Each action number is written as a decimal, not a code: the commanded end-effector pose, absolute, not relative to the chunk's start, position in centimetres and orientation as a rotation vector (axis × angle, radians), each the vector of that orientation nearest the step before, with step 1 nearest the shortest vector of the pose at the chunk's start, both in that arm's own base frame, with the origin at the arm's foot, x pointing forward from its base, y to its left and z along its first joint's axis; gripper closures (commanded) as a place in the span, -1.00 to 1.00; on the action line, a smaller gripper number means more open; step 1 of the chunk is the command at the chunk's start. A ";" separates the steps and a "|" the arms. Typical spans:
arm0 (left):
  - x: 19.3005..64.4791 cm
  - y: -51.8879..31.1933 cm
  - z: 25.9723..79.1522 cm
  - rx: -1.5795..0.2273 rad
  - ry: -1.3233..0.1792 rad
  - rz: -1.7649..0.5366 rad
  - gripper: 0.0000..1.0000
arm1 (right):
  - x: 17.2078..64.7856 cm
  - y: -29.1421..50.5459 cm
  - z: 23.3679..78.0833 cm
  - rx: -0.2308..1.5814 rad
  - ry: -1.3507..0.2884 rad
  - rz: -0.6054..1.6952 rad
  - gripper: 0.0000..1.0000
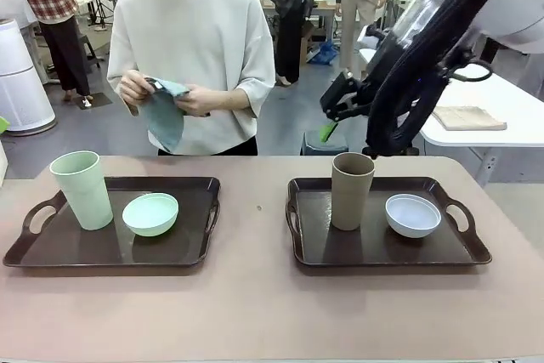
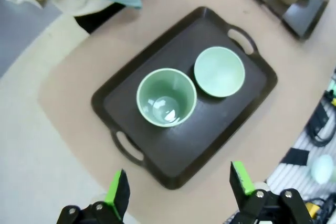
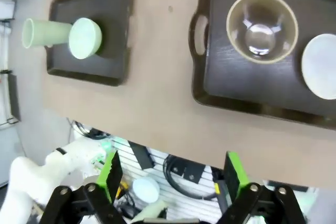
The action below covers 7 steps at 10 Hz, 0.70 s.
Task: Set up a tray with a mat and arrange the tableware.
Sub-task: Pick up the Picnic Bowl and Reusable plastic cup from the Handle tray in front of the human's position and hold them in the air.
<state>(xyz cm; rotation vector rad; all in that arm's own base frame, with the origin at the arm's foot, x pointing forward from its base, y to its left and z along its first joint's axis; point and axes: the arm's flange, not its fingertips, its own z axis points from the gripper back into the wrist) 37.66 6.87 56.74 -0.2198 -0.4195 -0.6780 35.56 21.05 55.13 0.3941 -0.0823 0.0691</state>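
Pinkish-brown counter (image 1: 255, 303) carries two dark trays side by side. On the left tray (image 1: 76, 248), lower left, the mint-green tumbler (image 1: 82, 190) stands upright with the green bowl (image 1: 150, 213) just beside it on its right; the left claw (image 2: 178, 181) hangs above them, jaws wide, holding nothing. Upper centre, a person (image 1: 191, 40) holds a teal cloth (image 1: 166, 116) in both hands. On the right tray (image 1: 374, 248) the brown tumbler (image 1: 352, 190) stands left of the pale blue-white bowl (image 1: 413, 215), the right claw (image 3: 171, 170) above, wide and empty

Seeing a tall mint-green tumbler (image 1: 82, 190) standing upright on the left dark tray (image 1: 191, 248), matching green bowl (image 1: 150, 213) just beside it; brown tumbler (image 1: 352, 190) standing upright on the right tray (image 1: 374, 252), pale blue-white bowl (image 1: 413, 215) beside it; teal mat (image 1: 164, 116) being held up at the far side.
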 end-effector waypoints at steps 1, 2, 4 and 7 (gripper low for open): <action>37.6 7.4 56.8 -0.222 -0.433 -0.656 -1.00 | 34.6 20.3 56.3 0.419 -0.120 0.075 -1.00; 37.6 7.4 56.8 -0.222 -0.433 -0.656 -1.00 | 34.6 20.3 56.3 0.419 -0.120 0.075 -1.00; 37.6 7.4 56.8 -0.222 -0.433 -0.656 -1.00 | 34.6 20.3 56.3 0.419 -0.120 0.075 -1.00; 38.9 8.3 56.5 -0.087 -0.520 -0.762 -1.00 | 34.7 22.3 55.2 0.335 -0.163 0.068 -1.00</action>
